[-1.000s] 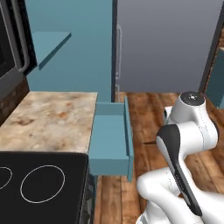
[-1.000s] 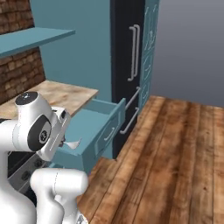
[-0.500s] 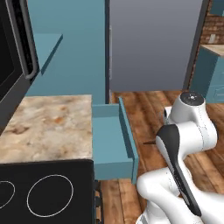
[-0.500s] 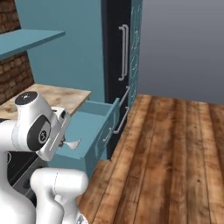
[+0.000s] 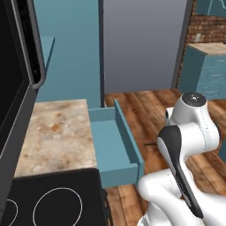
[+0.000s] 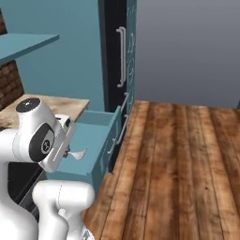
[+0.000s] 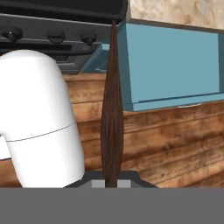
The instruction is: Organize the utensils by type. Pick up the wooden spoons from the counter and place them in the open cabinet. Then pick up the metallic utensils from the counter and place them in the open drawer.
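Dark brown handle of the slim metallic utensil [image 7: 112, 118] clamped between the closed fingers [image 7: 112, 183], carried in the air above the wooden floor [image 7: 175, 144] near the open drawer [image 5: 112, 143]. Judged light, rigid and slick, so best gripped mid-handle, firmly. Long axis running straight out from the fingers toward the stove front [image 7: 52, 35], dark handle tip pointing toward the drawer.

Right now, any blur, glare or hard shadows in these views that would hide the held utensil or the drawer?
Hand view: sharp, flat light, no glare; the dark handle reads clean against the wood floor. Left base view: even render, soft shading inside the drawer, no blur. Right base view: the utensil's silver head is small and pale against the drawer, hard to read.
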### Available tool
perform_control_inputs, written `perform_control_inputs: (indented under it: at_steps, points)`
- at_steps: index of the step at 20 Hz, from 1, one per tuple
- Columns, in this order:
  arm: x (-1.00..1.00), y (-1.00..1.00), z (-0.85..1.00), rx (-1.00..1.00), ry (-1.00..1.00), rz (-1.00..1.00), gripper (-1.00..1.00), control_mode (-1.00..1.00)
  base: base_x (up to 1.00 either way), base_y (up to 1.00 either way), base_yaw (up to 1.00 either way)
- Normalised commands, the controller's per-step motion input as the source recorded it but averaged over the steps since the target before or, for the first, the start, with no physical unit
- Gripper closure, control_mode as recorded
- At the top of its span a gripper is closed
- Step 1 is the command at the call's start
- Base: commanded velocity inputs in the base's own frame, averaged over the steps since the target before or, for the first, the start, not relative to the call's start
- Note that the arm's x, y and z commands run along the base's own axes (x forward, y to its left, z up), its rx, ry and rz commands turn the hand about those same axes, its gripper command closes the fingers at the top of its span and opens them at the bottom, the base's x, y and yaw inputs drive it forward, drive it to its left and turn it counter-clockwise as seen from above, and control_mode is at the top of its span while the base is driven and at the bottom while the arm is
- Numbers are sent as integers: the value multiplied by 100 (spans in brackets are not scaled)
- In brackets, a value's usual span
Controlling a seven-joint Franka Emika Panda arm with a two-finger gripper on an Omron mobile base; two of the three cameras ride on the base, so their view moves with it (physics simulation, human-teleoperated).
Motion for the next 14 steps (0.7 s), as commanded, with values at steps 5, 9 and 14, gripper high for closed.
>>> perform_control_inputs:
  at_steps: [5, 9, 14]
  points:
    - [0, 0, 0, 0, 0, 0, 100, 100, 39, 33, -21]
    - [0, 0, 0, 0, 0, 0, 100, 100, 36, 25, -20]
    - [0, 0, 0, 0, 0, 0, 100, 100, 50, 23, -17]
